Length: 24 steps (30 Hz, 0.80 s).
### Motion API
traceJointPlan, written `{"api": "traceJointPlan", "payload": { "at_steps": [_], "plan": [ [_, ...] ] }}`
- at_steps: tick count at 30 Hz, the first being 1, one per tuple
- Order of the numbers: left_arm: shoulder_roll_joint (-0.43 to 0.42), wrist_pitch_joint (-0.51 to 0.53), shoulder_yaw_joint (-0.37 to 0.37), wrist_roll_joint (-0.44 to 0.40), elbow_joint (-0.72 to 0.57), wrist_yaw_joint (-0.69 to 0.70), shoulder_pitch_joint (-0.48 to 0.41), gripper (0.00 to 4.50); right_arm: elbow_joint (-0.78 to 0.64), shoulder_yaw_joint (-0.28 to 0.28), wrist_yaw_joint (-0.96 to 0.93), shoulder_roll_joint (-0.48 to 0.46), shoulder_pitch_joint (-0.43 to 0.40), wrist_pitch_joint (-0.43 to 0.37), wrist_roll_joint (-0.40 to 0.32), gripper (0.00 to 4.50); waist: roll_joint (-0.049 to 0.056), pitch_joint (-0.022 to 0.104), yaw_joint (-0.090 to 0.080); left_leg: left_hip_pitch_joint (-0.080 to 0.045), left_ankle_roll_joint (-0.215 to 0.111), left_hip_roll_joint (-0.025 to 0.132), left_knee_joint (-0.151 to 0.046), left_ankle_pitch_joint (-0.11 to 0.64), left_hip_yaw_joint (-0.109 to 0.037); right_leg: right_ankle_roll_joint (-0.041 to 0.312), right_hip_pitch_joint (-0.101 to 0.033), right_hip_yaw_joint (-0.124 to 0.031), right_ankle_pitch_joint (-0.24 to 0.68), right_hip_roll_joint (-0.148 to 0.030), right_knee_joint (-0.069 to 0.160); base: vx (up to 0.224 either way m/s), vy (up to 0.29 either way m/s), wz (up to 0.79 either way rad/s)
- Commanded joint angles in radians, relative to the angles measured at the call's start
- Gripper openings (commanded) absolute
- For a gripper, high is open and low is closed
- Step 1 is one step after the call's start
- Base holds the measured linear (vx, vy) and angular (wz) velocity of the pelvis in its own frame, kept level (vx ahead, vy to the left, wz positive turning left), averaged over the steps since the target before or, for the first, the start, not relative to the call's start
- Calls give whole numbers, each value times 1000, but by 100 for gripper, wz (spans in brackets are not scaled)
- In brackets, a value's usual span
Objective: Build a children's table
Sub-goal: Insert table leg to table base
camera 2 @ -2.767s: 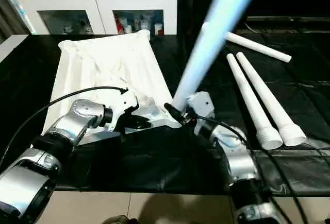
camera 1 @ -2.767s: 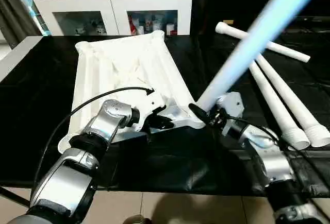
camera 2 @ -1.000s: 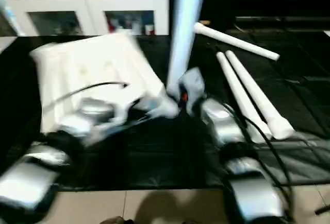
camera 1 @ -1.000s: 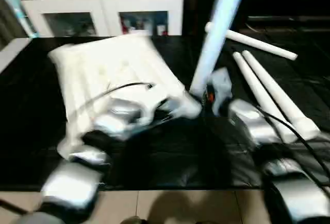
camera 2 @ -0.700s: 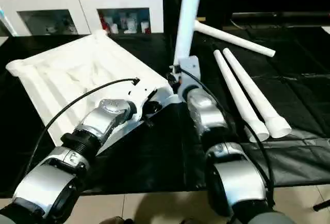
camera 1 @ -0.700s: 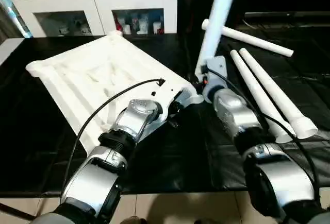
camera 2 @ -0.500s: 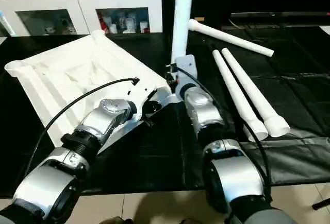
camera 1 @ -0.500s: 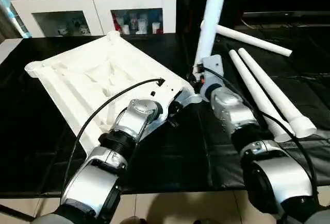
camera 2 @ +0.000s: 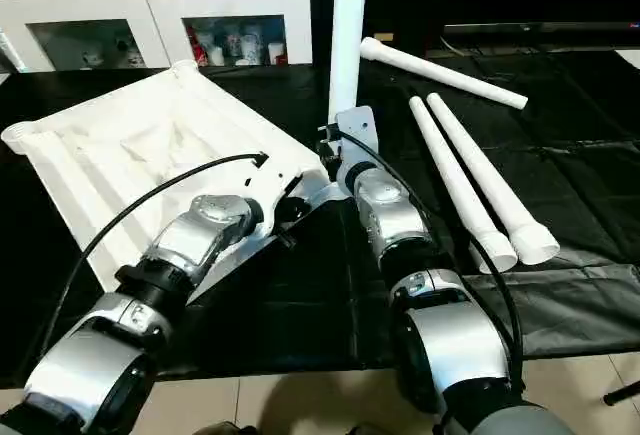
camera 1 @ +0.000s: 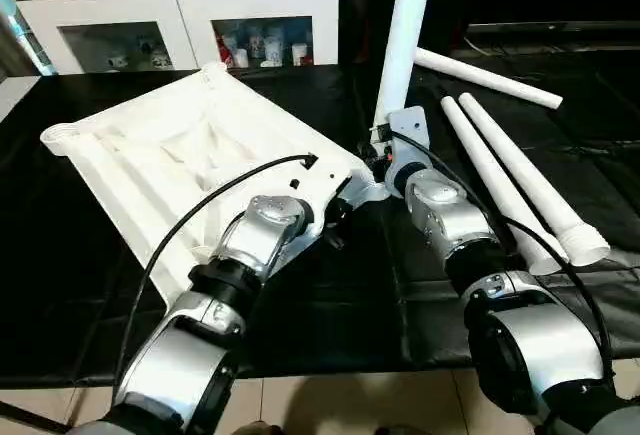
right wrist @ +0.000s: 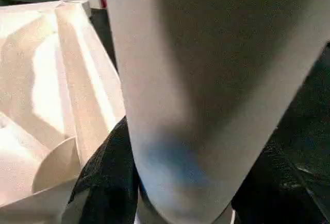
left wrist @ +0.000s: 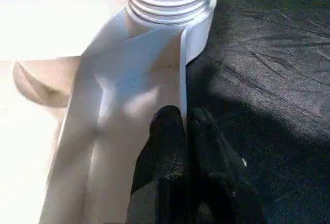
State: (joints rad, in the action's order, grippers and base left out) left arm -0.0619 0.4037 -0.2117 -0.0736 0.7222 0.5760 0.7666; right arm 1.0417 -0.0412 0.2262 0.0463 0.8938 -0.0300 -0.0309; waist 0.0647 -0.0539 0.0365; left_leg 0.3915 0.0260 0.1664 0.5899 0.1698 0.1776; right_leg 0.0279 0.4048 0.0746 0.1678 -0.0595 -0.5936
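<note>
a: on the black-covered worktop [camera 1: 60,285], what is seen of the children's table?

b: the white table top [camera 1: 170,170] is laid ribbed side up at the left, one corner toward the cabinet [camera 1: 190,15] behind it. at its near right corner a leg [camera 1: 400,35] is stood upright in the corner socket [left wrist: 198,20], the ribbed threads visible in the left wrist view where the leg meets the socket.

a: and how are the jaws placed?

b: the left gripper [left wrist: 183,131] is pressed on the thin edge wall of the table top just beside that socket, its two black fingers [left wrist: 165,147] brought together with the wall pinched between them. the right gripper [camera 1: 385,155] is set at the foot of the upright leg; in the right wrist view the leg is seen held between the black fingers [right wrist: 105,167], so the jaws are clamped around it.

a: where are the remaining parts?

b: three loose legs [camera 2: 480,190] are left on the worktop at the right: two lying side by side, a narrow gap between them along their length, with wide threaded ends toward the near edge, and a third [camera 2: 440,72] lying crosswise beyond their narrow ends, near them.
</note>
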Motion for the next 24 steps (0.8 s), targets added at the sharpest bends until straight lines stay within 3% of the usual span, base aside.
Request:
{"api": "traceJointPlan", "payload": {
  "at_steps": [1,2,7,8,14,24],
  "plan": [
    [6,-108,-11,20,-127,63,44,0,87,27,96,-37,-66,-48,-10,191,-10,73,11,-12,-89,60,-61,203,-27,247,-62,-48,162,-99,69,0,0,0],
    [-25,-118,-20,28,-140,122,29,0,67,41,186,-5,-81,-44,-8,191,-5,73,12,-14,-92,60,-59,206,-26,248,-62,-48,162,-100,70,0,0,0],
    [-88,-168,-33,31,-128,215,9,0,6,81,392,69,-127,-42,-8,191,-3,72,22,-18,-95,66,-60,211,-25,251,-59,-48,168,-97,68,0,0,0],
    [-104,-184,-37,28,-122,234,6,0,-11,91,440,86,-140,-39,-9,191,-3,72,31,-19,-95,66,-60,222,-25,242,-60,-46,184,-95,70,0,0,0],
    [-104,-184,-37,28,-122,234,6,0,-11,91,440,86,-140,-39,-9,191,-2,71,38,-23,-58,69,-64,244,-27,240,-54,-50,214,-99,69,0,0,0],
    [-104,-184,-37,28,-122,234,6,0,-11,91,440,86,-140,-39,-9,191,-3,72,43,-21,-62,67,-63,230,-27,231,-54,-49,218,-99,70,0,0,0]
  ]
}}
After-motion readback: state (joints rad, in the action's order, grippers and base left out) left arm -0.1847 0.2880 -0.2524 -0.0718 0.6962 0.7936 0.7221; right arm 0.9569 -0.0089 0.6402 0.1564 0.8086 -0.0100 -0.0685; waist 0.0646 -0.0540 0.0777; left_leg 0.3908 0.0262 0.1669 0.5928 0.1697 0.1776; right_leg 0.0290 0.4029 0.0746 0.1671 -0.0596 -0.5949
